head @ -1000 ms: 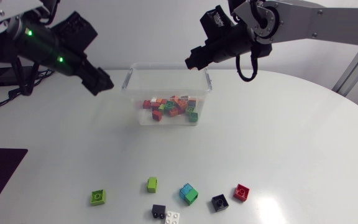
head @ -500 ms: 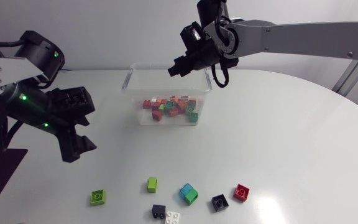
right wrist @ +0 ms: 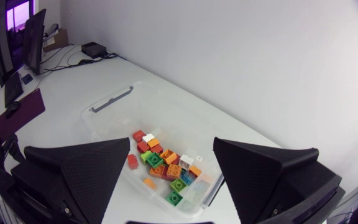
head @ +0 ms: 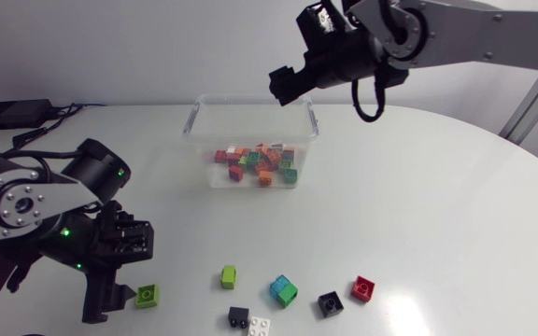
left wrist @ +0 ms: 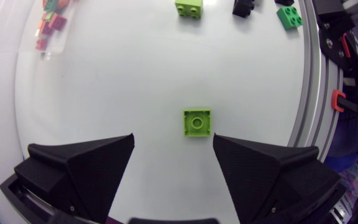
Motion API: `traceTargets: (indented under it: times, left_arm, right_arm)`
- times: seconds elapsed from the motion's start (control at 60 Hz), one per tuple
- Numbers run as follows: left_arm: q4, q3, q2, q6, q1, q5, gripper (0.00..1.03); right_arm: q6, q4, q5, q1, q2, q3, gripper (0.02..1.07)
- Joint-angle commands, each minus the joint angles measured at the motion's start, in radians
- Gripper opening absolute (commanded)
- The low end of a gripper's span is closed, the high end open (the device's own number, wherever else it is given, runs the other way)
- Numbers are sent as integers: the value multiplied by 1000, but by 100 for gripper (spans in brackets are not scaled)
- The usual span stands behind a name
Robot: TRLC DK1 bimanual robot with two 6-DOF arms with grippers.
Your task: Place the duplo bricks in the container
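Got the left pincer (left wrist: 173, 137) spread wide, low over the tabletop (head: 437, 215), with a lime green brick (left wrist: 196, 122) lying just ahead of the gap, untouched. Seeing more loose bricks beyond it: another lime one (head: 228, 276), a blue-green pair (head: 283, 290), 2 black, 1 red, 1 white. Got the right pincer (right wrist: 171, 142) wide too, holding nothing, up above the clear container (head: 194, 121) with a pile of red, orange and green bricks (head: 258, 161) inside.

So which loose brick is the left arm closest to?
The lime-green square brick, alone at the end of the row: it lies just ahead of the left arm's open fingers; the others sit farther off.
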Motion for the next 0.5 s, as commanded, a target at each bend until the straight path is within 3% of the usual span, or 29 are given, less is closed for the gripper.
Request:
traceTargets:
  times: [0.0, 0.35, 0.483]
  left_arm:
    - [18, -42, 27, 20, -27, -5, 88]
    - [99, -86, 142, 17, -47, -5, 88]
    - [155, -95, 198, 9, -56, -2, 87]
  right_arm:
    - [-38, -59, -32, -4, -68, -90, 102]
    - [-107, -369, -52, -1, -373, -361, 102]
    - [-104, -422, -39, -7, -436, -452, 102]
